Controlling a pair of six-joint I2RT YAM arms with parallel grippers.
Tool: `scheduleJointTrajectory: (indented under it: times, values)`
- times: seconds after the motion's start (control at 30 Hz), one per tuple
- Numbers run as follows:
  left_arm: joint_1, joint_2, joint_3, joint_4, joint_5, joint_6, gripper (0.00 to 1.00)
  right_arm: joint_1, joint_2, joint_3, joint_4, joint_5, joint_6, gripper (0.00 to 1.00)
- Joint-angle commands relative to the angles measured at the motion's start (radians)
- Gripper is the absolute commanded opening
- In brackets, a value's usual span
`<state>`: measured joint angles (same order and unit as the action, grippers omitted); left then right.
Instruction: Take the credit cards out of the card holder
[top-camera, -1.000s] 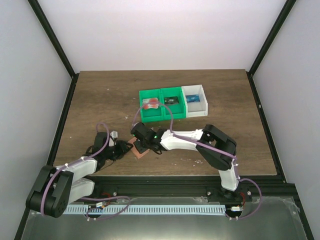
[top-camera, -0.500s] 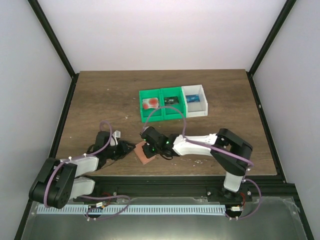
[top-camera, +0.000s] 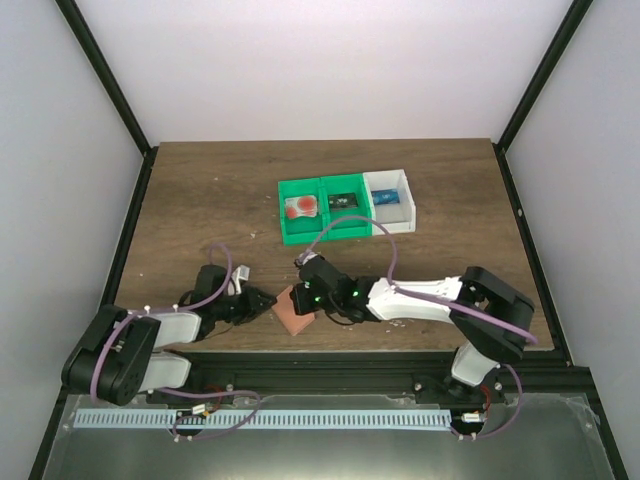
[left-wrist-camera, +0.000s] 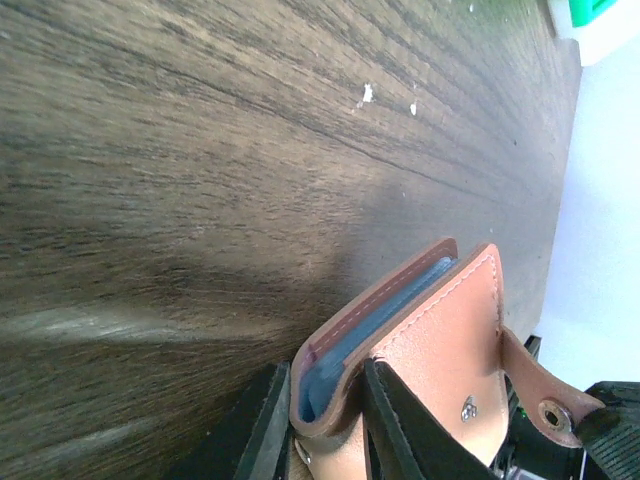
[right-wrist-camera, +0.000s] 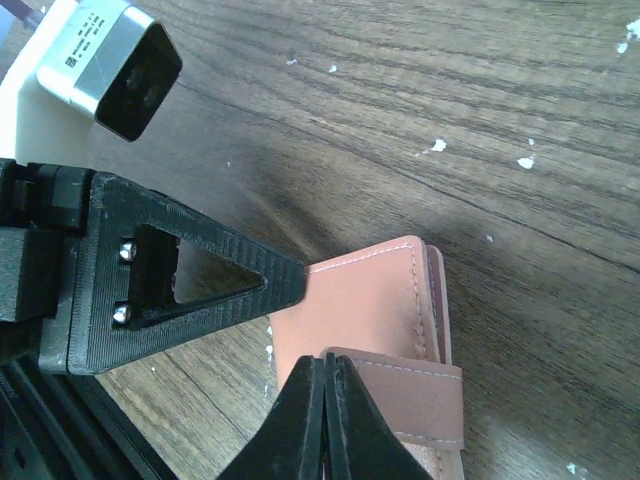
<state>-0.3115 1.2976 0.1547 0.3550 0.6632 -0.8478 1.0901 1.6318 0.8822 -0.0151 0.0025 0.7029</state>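
The salmon-pink card holder (top-camera: 293, 314) lies folded near the table's front edge. My left gripper (left-wrist-camera: 328, 370) is part open around its folded spine, one finger on each side, and blue-grey pocket panels (left-wrist-camera: 385, 310) show in the slit. My right gripper (right-wrist-camera: 326, 372) is shut on the end of the holder's tab (right-wrist-camera: 405, 385). The left gripper's black finger (right-wrist-camera: 210, 280) touches the holder's outer face (right-wrist-camera: 360, 300). One pale credit card with a red blot (top-camera: 300, 207) lies in the left green bin. Any cards inside the holder are hidden.
Three joined bins stand mid-table: the left green bin (top-camera: 287, 227), a middle green bin (top-camera: 347, 222) with a dark item, and a white bin (top-camera: 391, 221) with a blue item. A black rail (top-camera: 330, 358) runs just in front of the holder at the front edge.
The right gripper has swung toward the front edge, and the card holder has shifted slightly right and nearer. The left gripper has moved right and narrowed onto the holder's spine.
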Motion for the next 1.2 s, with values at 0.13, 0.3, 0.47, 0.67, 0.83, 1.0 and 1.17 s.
scheduleJointTrajectory:
  times: [0.13,0.3,0.47,0.67,0.83,1.0,1.17]
  values:
    - [-0.011,-0.008,-0.018,-0.043,0.021,0.027,0.30,0.004,-0.096,-0.042,0.017,0.080,0.062,0.00]
    - [-0.013,-0.111,-0.004,-0.081,0.031,0.034,0.44,-0.011,-0.201,-0.119,0.003,0.130,0.075,0.01]
    - [-0.026,-0.263,0.046,-0.213,0.000,0.077,0.59,-0.037,-0.323,-0.190,-0.041,0.159,0.127,0.01]
    - [-0.031,-0.357,0.095,-0.319,-0.017,0.096,0.68,-0.046,-0.436,-0.203,-0.029,0.106,0.146,0.00]
    - [-0.031,-0.350,0.053,-0.235,0.032,0.028,0.72,-0.046,-0.415,-0.205,0.022,0.025,0.155,0.00]
    - [-0.033,-0.313,0.044,-0.214,0.048,0.024,0.68,-0.046,-0.400,-0.206,0.003,0.049,0.156,0.00]
    - [-0.038,-0.256,0.044,-0.201,0.062,0.040,0.62,-0.051,-0.433,-0.200,-0.060,0.113,0.143,0.00]
